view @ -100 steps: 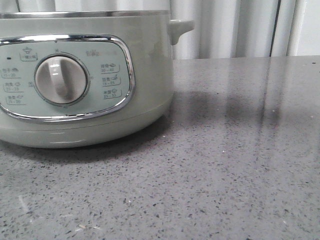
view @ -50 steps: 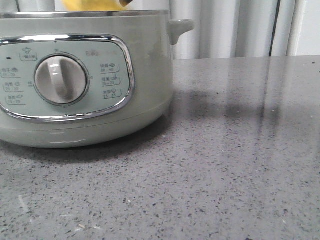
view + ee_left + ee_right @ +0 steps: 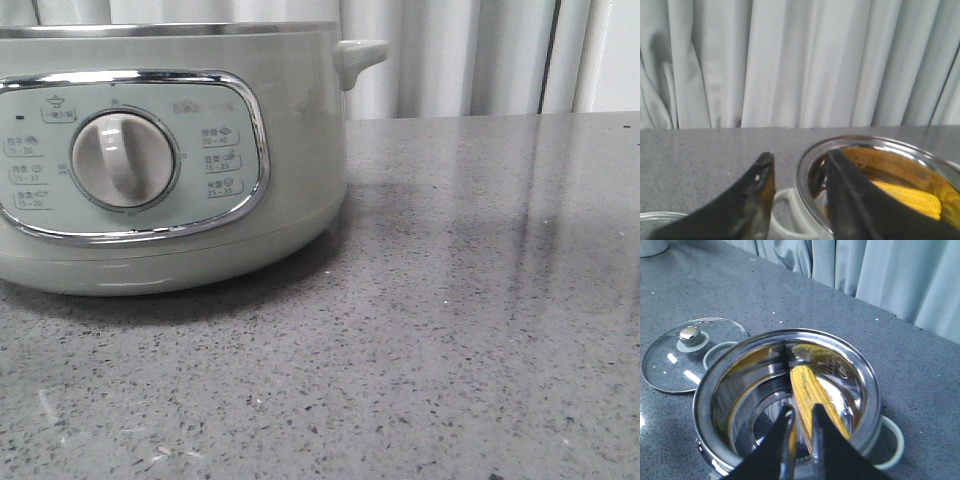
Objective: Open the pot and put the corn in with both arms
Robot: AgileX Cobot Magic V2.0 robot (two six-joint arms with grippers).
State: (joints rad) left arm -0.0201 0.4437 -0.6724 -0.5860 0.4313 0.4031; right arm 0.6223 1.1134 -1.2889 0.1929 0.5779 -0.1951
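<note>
1. Corn is seen lying inside the steel bowl of the pot in the right wrist view, slanted, with one end up against the bowl's wall and the other end low, near the fingertips.
2. The right gripper is held above the pot's opening, its two black fingers set narrowly apart; whether the near end of the cob is pinched between them or merely lies behind them cannot be told.
3. The left gripper is shown with its fingers spread wide and nothing between them; one finger is seen over the grey table and the other over the pot's steel rim.
4. In the left wrist view the cob is seen again in the bowl, yellow against the polished wall, and a pale green side handle shows between the fingers.
5. A glass lid with a metal knob is laid flat on the table just beside the pot, off the opening.
6. In the front view only the pot's sage-green body, its chrome-framed panel and its grey-white dial are shown on the speckled table; neither gripper is in that view.
7. Pale curtains are hung behind the table.
</note>
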